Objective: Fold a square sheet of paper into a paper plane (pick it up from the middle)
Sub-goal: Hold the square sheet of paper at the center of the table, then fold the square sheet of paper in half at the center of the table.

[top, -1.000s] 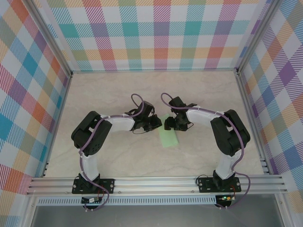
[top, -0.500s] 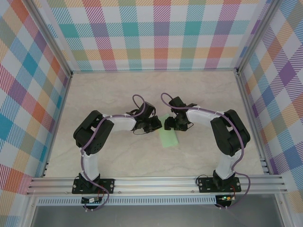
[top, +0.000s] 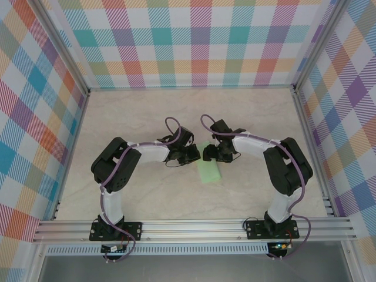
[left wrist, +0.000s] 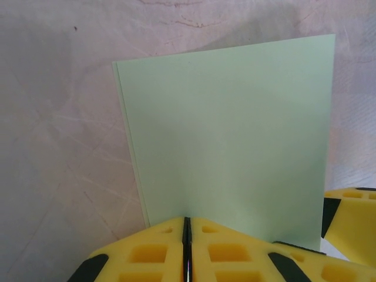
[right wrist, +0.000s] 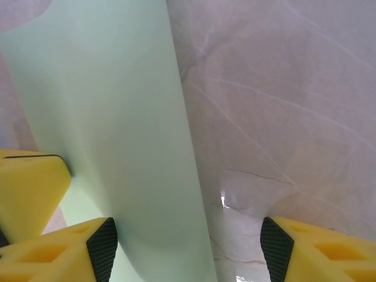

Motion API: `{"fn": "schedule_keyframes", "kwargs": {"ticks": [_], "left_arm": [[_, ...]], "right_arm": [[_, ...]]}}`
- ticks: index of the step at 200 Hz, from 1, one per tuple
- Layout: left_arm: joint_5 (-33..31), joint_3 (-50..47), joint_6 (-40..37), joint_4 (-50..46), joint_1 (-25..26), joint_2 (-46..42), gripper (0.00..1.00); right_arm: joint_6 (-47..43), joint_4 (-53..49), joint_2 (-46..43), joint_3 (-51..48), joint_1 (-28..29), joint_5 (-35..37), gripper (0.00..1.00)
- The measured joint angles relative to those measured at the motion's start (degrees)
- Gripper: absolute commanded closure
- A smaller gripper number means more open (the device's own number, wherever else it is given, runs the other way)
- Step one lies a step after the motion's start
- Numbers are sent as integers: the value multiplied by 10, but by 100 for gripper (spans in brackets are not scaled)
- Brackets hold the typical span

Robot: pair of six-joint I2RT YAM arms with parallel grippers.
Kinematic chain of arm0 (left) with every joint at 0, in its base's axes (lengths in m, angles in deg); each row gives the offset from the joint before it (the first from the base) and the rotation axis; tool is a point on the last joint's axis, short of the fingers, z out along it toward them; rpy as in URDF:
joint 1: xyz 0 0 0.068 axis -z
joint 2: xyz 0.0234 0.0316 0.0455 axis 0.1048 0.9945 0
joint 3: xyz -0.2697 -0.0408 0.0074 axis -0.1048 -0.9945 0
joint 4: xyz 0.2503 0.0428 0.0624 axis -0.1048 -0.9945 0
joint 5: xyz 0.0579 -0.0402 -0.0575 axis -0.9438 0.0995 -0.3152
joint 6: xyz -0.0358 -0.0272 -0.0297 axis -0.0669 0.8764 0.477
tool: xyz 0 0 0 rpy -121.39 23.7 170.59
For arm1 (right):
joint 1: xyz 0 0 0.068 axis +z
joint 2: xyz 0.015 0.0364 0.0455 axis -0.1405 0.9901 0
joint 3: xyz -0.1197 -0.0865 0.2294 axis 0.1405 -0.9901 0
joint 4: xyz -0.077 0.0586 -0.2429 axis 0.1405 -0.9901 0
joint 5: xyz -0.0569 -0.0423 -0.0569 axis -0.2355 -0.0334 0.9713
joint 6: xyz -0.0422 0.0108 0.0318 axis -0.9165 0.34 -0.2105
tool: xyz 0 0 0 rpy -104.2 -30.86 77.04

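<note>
The square sheet of paper [top: 209, 170] lies on the table folded in half, a pale green rectangle with a doubled edge on its left [left wrist: 235, 141]. My left gripper [top: 197, 154] is shut, and its closed tips [left wrist: 187, 220] rest against the sheet's far end with nothing pinched between them. My right gripper [top: 207, 154] faces it from the right and stands open [right wrist: 188, 235]. Its fingers straddle the long edge of the sheet [right wrist: 111, 117], which bows up between them. One right finger [left wrist: 349, 217] shows beside the paper in the left wrist view.
The table is pale marble-patterned [top: 147, 117], walled on three sides by checked panels [top: 194, 41]. An aluminium rail [top: 194, 226] at the near edge carries both arm bases.
The right gripper's jaws have widened a little. Both arms stay almost still over the far end of the sheet.
</note>
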Motion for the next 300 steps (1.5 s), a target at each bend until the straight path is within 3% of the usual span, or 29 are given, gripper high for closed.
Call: {"fn": "schedule_keyframes", "kwargs": {"ticks": [29,82,122,300], "left_arm": [[-6,6,0,-11,2,1,91],[-10,13,0,-21,3,2,92],[-11,17,0,-29,3,4,93],[-16,36,0,-60,3,10,95]], "right_arm": [[0,-21,-31,4,-14,-2,34],[-7,-16,-48,37,-21,-92,65],[-13,-7,2,47,-21,-153,77],[-46,49,41,-5,-72,-196,79]]}}
